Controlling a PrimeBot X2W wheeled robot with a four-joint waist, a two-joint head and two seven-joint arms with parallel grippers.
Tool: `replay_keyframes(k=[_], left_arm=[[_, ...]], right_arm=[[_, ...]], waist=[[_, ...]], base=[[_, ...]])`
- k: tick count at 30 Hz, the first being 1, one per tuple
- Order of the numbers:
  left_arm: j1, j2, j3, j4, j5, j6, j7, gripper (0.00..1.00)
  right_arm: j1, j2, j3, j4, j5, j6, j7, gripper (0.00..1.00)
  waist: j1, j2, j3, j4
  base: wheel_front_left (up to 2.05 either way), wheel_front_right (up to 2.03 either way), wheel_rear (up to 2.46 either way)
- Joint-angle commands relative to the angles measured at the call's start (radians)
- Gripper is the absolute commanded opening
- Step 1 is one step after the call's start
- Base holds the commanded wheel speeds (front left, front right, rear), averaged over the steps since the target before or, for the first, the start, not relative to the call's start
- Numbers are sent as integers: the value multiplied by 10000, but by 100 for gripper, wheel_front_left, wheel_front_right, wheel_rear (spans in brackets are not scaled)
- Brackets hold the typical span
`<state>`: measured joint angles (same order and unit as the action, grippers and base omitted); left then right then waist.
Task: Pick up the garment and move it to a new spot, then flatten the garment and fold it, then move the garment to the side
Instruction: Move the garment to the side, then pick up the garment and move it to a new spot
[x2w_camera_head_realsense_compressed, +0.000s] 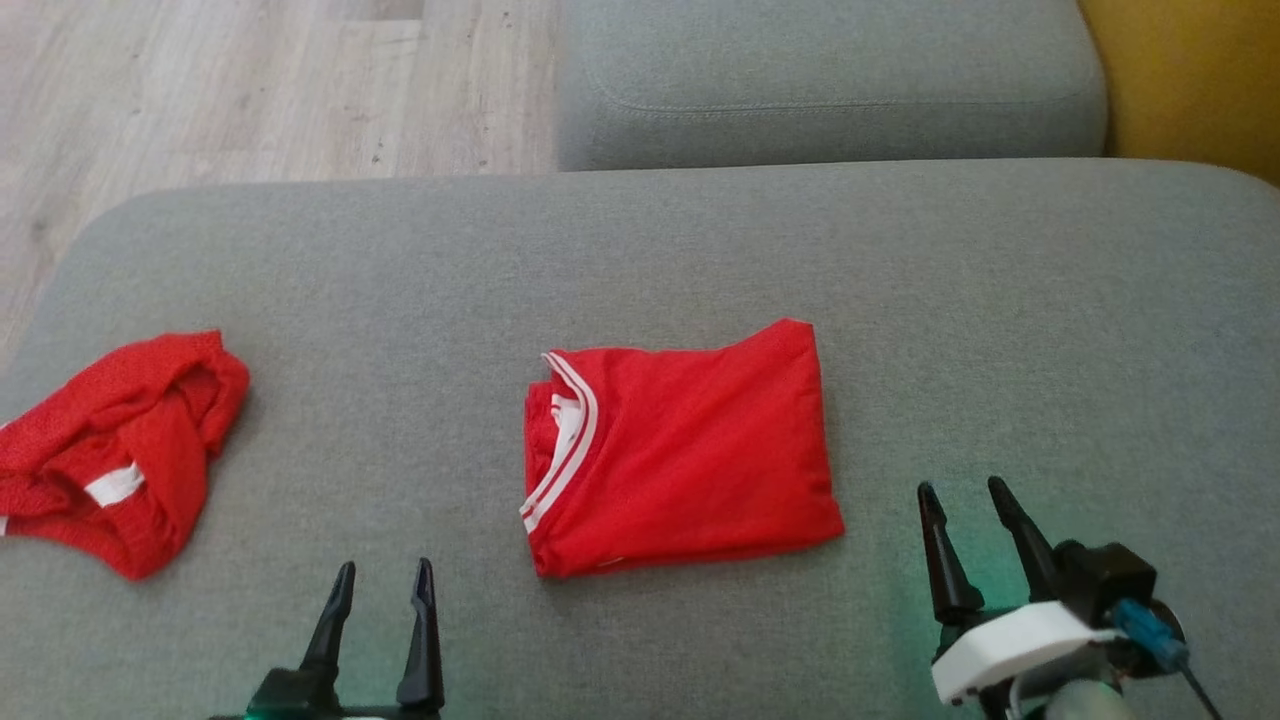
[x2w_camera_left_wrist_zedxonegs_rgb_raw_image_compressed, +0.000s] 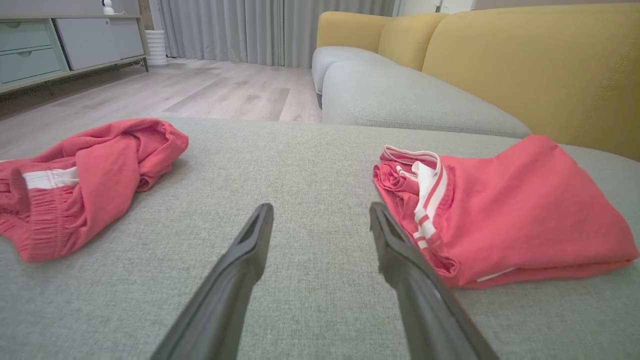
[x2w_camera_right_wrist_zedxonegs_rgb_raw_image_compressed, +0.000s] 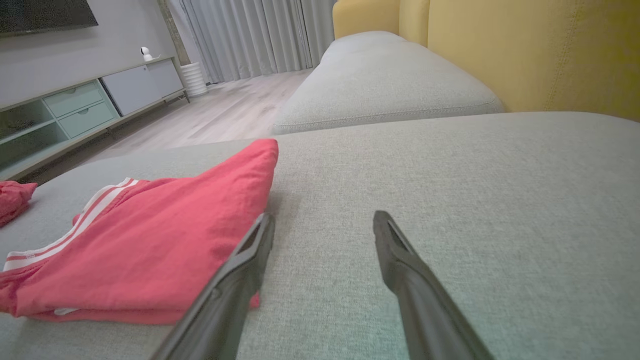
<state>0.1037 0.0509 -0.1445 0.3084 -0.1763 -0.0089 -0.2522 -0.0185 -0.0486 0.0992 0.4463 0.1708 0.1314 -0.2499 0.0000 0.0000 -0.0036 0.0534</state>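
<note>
A red garment (x2w_camera_head_realsense_compressed: 685, 447) with a white-striped collar lies folded into a neat rectangle in the middle of the grey cushion (x2w_camera_head_realsense_compressed: 640, 250). It also shows as the folded garment (x2w_camera_left_wrist_zedxonegs_rgb_raw_image_compressed: 505, 215) at the right of the left wrist view and the folded garment (x2w_camera_right_wrist_zedxonegs_rgb_raw_image_compressed: 145, 240) at the left of the right wrist view. My left gripper (x2w_camera_head_realsense_compressed: 385, 585) stands open, low and to the left of it, with nothing between its fingers. To the garment's lower right my right gripper (x2w_camera_head_realsense_compressed: 965, 500) is open and empty too. In its own view the left gripper (x2w_camera_left_wrist_zedxonegs_rgb_raw_image_compressed: 320, 212) points at bare cushion, as does the right gripper (x2w_camera_right_wrist_zedxonegs_rgb_raw_image_compressed: 322, 222).
A second red piece of clothing (x2w_camera_head_realsense_compressed: 110, 450) lies crumpled at the cushion's left edge. A further grey cushion (x2w_camera_head_realsense_compressed: 830, 85) sits beyond, with a yellow backrest (x2w_camera_head_realsense_compressed: 1190, 75) at the right. Wooden floor (x2w_camera_head_realsense_compressed: 250, 90) lies to the far left, and a low cabinet (x2w_camera_left_wrist_zedxonegs_rgb_raw_image_compressed: 60, 45) stands across the room.
</note>
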Motion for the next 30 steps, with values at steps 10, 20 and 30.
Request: replay_keyframes(k=[10, 20, 30], left_arm=[[-507, -7, 42, -318, 56, -66, -95, 100], [-1021, -7, -620, -184, -45, -120, -95, 100], [-1165, -7, -655, -206, -120, -91, -95, 100]], right_arm=[[-1083, -17, 853, 27, 502, -7, -118, 100], [-3173, -17, 1136, 2393, 1354, -7, -58, 100], [-3823, -16, 1148, 4941, 2071, -7, 32, 0]], waist=[[0, 0, 296, 472], [0, 0, 1281, 1422], [0, 0, 1491, 1560]], base=[[0, 0, 0], [0, 0, 0], [0, 0, 0]])
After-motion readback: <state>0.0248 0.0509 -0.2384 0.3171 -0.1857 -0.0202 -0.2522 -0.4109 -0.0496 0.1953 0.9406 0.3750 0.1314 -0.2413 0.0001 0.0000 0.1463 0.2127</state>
